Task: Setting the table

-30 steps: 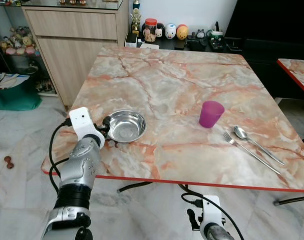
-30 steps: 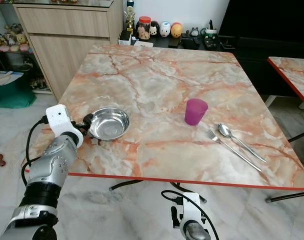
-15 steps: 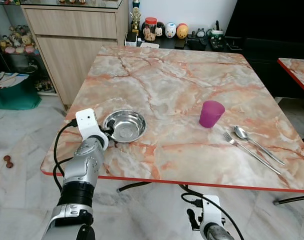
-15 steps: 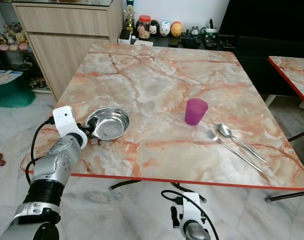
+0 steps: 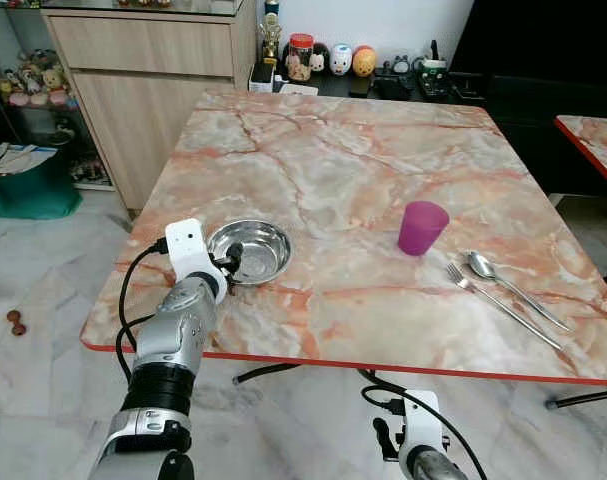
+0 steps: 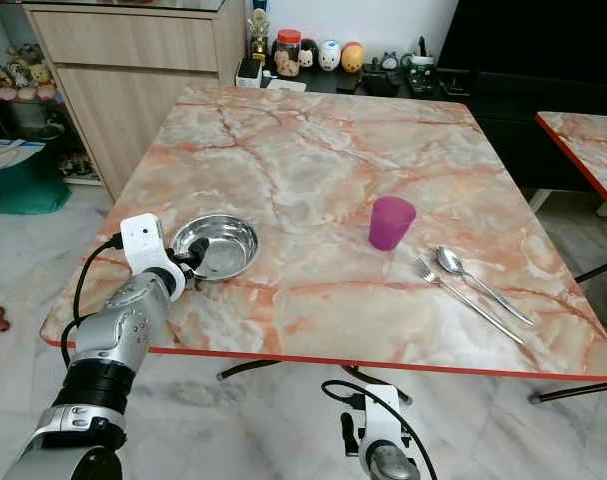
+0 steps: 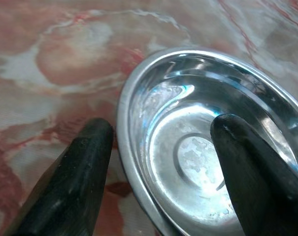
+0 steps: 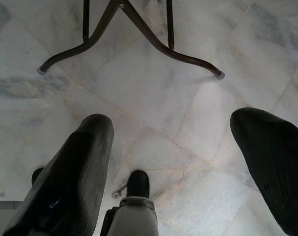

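Note:
A steel bowl (image 5: 253,250) sits on the marble table (image 5: 333,150) near its front left corner. My left gripper (image 5: 231,262) is at the bowl's near left rim. In the left wrist view it stands open (image 7: 163,167), one finger outside the rim and the other inside the bowl (image 7: 188,147). A purple cup (image 5: 422,227) stands upright right of centre. A fork (image 5: 498,305) and a spoon (image 5: 508,285) lie side by side at the front right. My right gripper (image 8: 173,162) hangs open below the table over the floor.
A wooden cabinet (image 5: 143,80) and a green bag (image 5: 28,185) stand at the left. Jars and small figures (image 5: 333,62) line a low shelf behind the table. A second table (image 5: 593,145) is at the right. Metal table legs (image 8: 134,29) spread on the floor.
My left arm has moved right and slightly down, bringing its fingers from beside the bowl to astride its rim. The bowl, cup and cutlery have stayed put.

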Robot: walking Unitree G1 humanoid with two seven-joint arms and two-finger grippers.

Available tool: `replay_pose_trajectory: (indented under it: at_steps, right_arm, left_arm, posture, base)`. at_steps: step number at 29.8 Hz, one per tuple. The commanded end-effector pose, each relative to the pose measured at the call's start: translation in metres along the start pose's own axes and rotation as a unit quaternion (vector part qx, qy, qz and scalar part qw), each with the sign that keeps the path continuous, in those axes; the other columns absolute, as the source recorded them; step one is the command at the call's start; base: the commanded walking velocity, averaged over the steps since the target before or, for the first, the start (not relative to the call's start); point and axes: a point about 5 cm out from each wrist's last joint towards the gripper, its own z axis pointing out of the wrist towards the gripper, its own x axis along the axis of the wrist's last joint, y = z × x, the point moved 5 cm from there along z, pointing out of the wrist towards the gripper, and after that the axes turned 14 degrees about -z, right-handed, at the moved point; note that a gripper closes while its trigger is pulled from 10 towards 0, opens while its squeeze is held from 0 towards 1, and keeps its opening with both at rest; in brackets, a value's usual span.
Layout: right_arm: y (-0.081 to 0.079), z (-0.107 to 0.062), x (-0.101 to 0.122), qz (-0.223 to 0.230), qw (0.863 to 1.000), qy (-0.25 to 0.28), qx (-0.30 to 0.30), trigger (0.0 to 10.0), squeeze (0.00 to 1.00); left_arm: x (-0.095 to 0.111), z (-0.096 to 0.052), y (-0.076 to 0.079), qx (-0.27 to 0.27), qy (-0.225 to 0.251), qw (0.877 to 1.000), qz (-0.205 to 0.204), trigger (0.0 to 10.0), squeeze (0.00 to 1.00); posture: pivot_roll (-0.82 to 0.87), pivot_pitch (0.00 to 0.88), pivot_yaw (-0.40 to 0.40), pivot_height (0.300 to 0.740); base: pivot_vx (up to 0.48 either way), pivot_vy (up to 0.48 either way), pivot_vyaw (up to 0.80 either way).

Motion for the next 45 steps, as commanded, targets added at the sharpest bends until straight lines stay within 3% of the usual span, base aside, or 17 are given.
replay_pose_trajectory:
  at_steps: [1,14,15,17,18,45]
  right_arm:
    - [0.0027,0.0001,-0.0012,0.001,1.0,-0.004,-0.002,10.0,0.0]
    - [0.0026,0.0002,-0.0012,0.002,1.0,-0.005,-0.002,10.0,0.0]
    - [0.0025,0.0002,-0.0012,0.001,1.0,-0.005,-0.002,10.0,0.0]
    - [0.0025,0.0002,-0.0012,0.001,1.0,-0.005,-0.002,10.0,0.0]
    - [0.0025,0.0002,-0.0012,0.001,1.0,-0.005,-0.002,10.0,0.0]
    - [0.003,0.0001,-0.002,-0.003,1.0,-0.007,-0.002,10.0,0.0]
  left_arm:
    - [-0.0055,-0.0002,0.0047,-0.005,-0.014,1.0,0.008,10.0,0.0]
    - [-0.0094,-0.0004,0.0029,0.001,-0.02,1.0,0.006,10.0,0.0]
    - [-0.0102,-0.0006,0.003,0.001,-0.021,1.0,0.006,4.9,0.0]
    - [-0.0107,-0.0007,0.0033,0.0,-0.022,1.0,0.005,1.1,0.0]
    - [-0.0109,-0.0008,0.0036,0.0,-0.023,1.0,0.005,0.0,0.0]
    - [-0.0121,-0.0016,0.0034,0.002,-0.021,1.0,0.004,0.0,0.0]
  posture:
    - [0.0,0.0,-0.077,0.74]
    - [0.0,0.0,-0.078,0.74]
    - [0.0,0.0,-0.078,0.74]
    - [0.0,0.0,-0.078,0.74]
    - [0.0,0.0,-0.078,0.74]
    - [0.0,0.0,-0.08,0.74]
  base:
    - [0.0,0.0,0.0]
    - [0.0,0.0,0.0]
    - [0.0,0.0,0.0]
    - [0.0,0.0,0.0]
    - [0.0,0.0,0.0]
    - [0.0,0.0,0.0]
